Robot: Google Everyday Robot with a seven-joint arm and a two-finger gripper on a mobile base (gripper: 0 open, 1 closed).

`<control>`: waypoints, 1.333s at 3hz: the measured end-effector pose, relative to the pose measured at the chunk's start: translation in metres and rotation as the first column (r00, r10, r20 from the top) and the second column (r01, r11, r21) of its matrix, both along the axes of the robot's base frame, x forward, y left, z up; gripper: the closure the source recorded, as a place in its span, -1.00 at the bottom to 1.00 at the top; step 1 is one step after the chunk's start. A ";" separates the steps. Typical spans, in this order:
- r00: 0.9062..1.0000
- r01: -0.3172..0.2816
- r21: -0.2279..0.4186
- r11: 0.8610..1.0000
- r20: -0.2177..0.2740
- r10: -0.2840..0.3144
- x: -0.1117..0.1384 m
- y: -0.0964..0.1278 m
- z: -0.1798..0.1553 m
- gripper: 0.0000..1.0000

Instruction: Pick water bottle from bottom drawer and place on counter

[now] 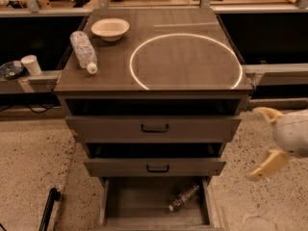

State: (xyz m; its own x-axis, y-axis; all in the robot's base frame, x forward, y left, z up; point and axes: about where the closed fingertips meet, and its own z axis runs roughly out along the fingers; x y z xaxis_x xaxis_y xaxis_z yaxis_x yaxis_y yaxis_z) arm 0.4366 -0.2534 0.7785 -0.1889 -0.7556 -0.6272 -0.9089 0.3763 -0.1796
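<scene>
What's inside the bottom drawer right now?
Only the water bottle, lying on its side right of centre in the bottom drawer; the rear floor is covered by the drawer above. The hand hangs open, outside, to the right.

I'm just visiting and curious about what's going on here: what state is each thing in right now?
Wide grey-brown metal bottom drawer: pulled open.
Small clear plastic colour-labelled water bottle: lying on its side in that drawer.
Larger clear ribbed bottle: lying on the dark square counter.
White round bowl: upright on the counter.
End effector: open, empty, right of the cabinet.
</scene>
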 end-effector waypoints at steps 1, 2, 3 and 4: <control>0.996 -0.082 0.061 0.995 0.031 0.080 0.013 0.046 -0.077 -1.00; 0.970 -0.238 -0.021 0.971 0.041 0.239 0.007 0.104 -0.185 -1.00; 0.956 -0.292 -0.083 0.953 -0.046 0.289 -0.016 0.102 -0.262 -1.00; 0.955 -0.297 -0.085 0.951 -0.044 0.294 -0.016 0.103 -0.262 -1.00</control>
State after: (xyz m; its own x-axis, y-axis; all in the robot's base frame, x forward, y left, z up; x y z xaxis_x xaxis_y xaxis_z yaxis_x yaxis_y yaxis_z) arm 0.4209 -0.1502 0.5168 0.0335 -0.8334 -0.5517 -0.9826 0.0733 -0.1705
